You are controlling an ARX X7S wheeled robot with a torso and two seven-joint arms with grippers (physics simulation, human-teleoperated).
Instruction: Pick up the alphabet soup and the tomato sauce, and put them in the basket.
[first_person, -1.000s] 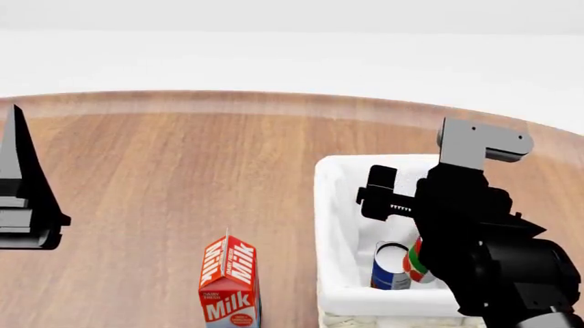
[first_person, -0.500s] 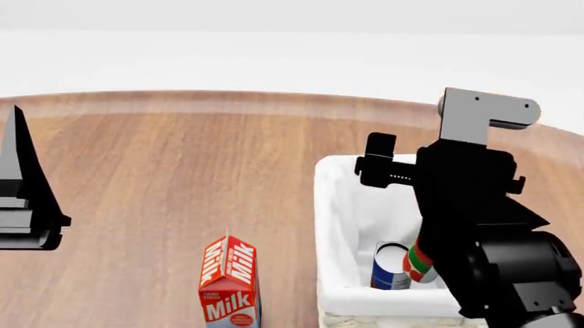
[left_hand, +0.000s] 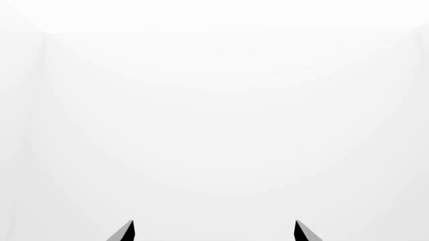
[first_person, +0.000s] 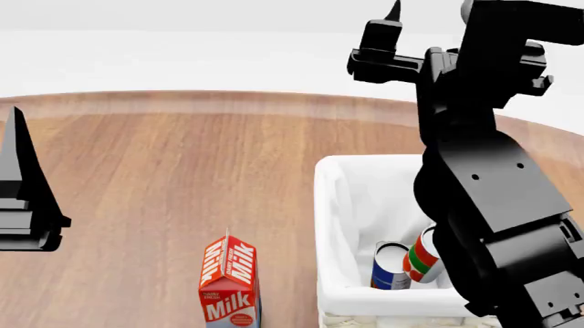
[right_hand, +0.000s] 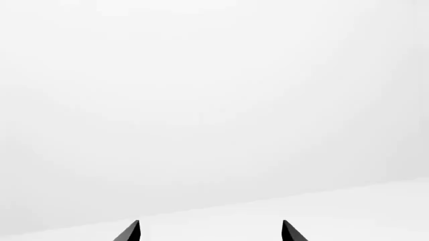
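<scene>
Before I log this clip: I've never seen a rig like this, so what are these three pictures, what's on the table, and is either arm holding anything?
This is a simulated two-armed robot. The head view looks down from its head camera onto a round wooden table. The other two pictures come from cameras beside each gripper; both show only blank white background and two dark fingertips spread apart, with nothing between them. So the left gripper and the right gripper are open and empty. On the table stand a milk carton and a white lined basket. Inside the basket lie the blue alphabet soup and, leaning beside it, the red-and-green tomato sauce. The large black shape above the basket is the robot's right arm, raised.
</scene>
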